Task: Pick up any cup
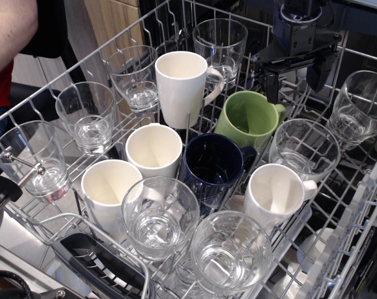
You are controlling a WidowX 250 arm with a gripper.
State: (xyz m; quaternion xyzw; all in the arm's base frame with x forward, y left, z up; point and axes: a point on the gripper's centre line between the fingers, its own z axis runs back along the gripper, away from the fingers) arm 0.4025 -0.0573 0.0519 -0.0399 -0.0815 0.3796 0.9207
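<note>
A wire dishwasher rack (356, 205) fills the view, packed with glasses and white mugs. Right of centre, the green cup (249, 121) leans among them, beside a dark blue mug (212, 167). Likely stiff, glazed and slippery, breakable; the rim looks easiest to grip. The gripper (295, 80) hangs just above-right, fingers spread, empty.

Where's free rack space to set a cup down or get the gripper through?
Free: right side of the dishwasher rack, between the white mug and rack edge; also bare wire beside the far-right glass. Crowded: the centre, green mug, dark blue mug, and glasses packed close. Gripper hovers by the green mug.
</note>
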